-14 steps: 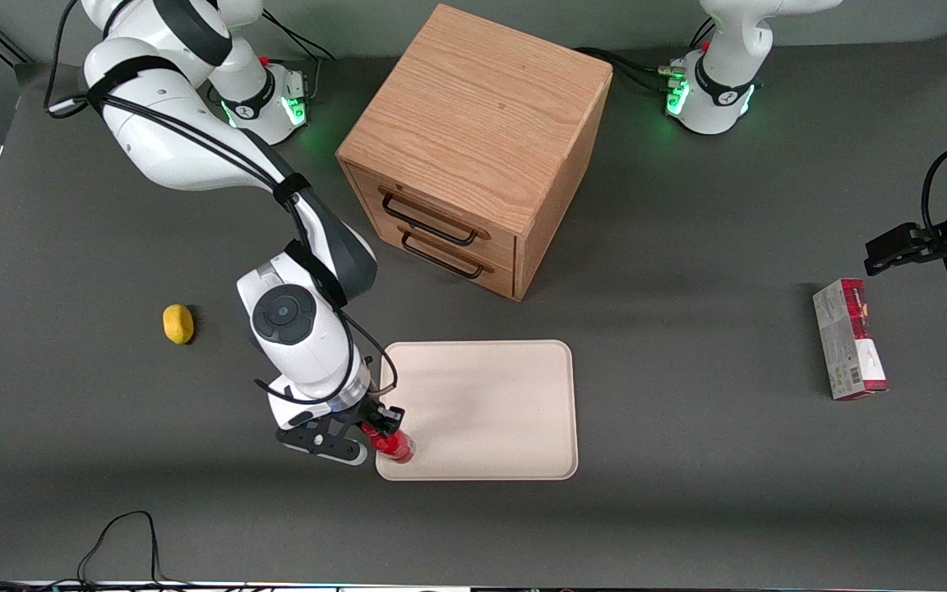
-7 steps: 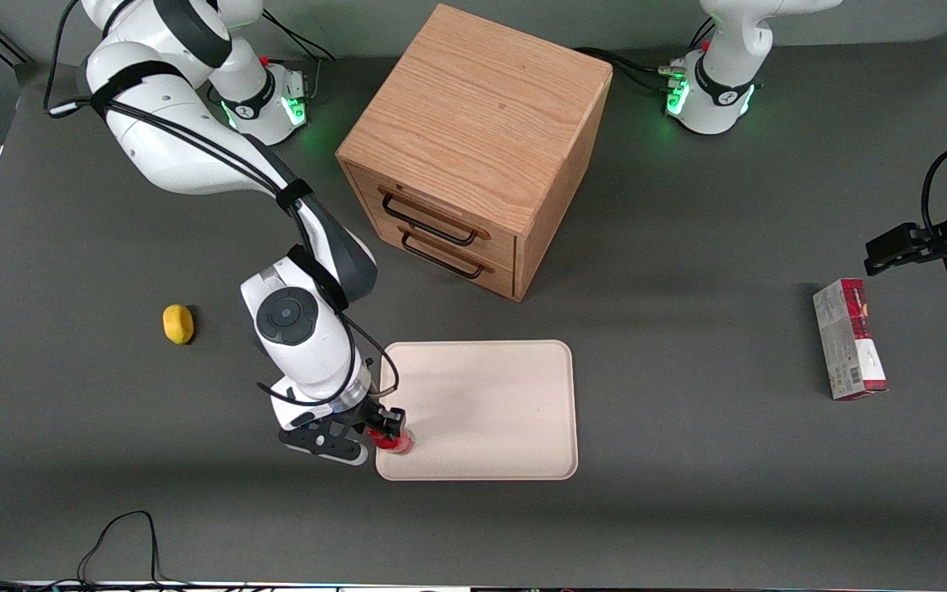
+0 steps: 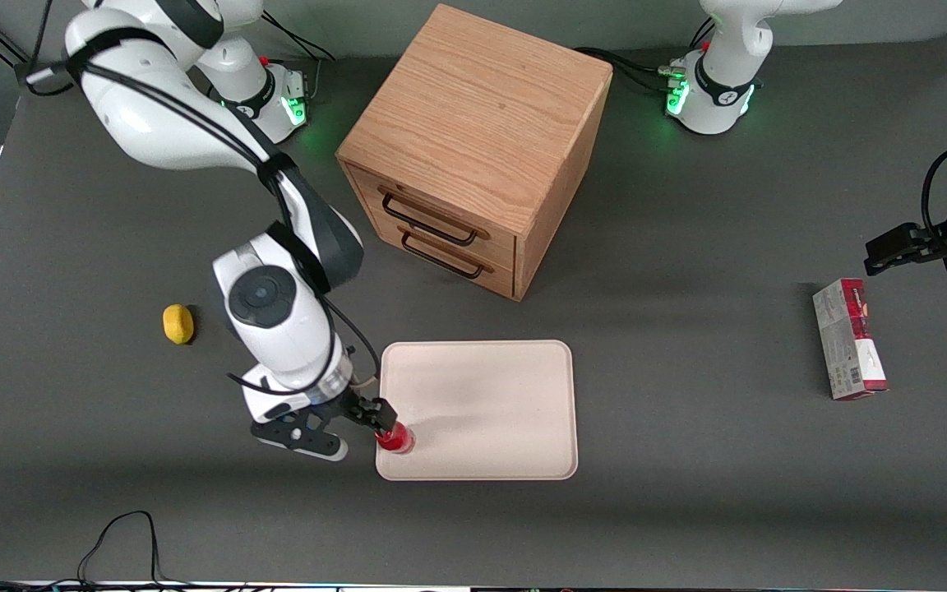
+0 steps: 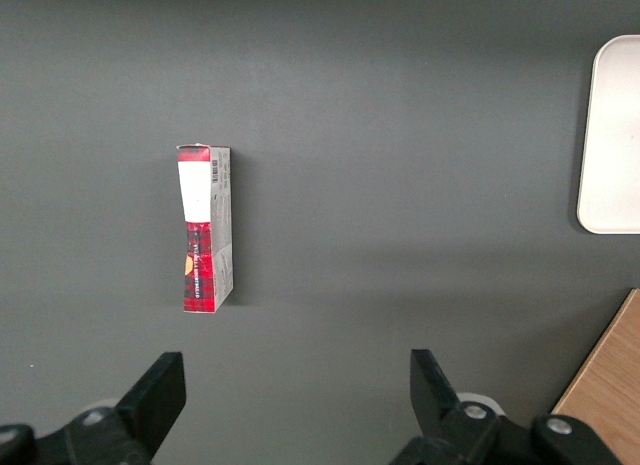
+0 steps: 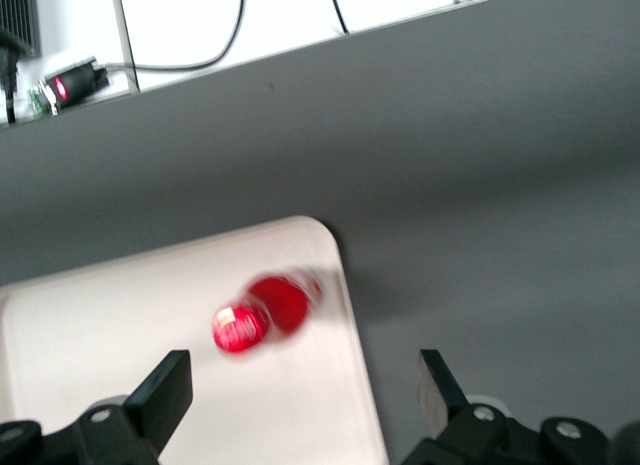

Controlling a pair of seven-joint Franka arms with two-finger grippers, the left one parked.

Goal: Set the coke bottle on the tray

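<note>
The coke bottle (image 3: 395, 439), small and red with a red cap, stands on the pale beige tray (image 3: 490, 403), at the tray's corner nearest the front camera on the working arm's side. My right gripper (image 3: 362, 417) is open and empty, raised just beside the bottle and off the tray's edge. In the right wrist view the bottle (image 5: 265, 313) stands free on the tray (image 5: 120, 345), apart from the spread fingers (image 5: 165, 390) of the gripper (image 5: 305, 397). The tray's edge also shows in the left wrist view (image 4: 612, 135).
A wooden drawer cabinet (image 3: 473, 148) stands farther from the camera than the tray. A yellow lemon (image 3: 178, 323) lies toward the working arm's end. A red-and-white carton (image 3: 849, 338) lies toward the parked arm's end, also in the left wrist view (image 4: 205, 228).
My gripper has opened and let go of the bottle, then risen and drawn back toward the working arm's end. The bottle stays on the tray's corner.
</note>
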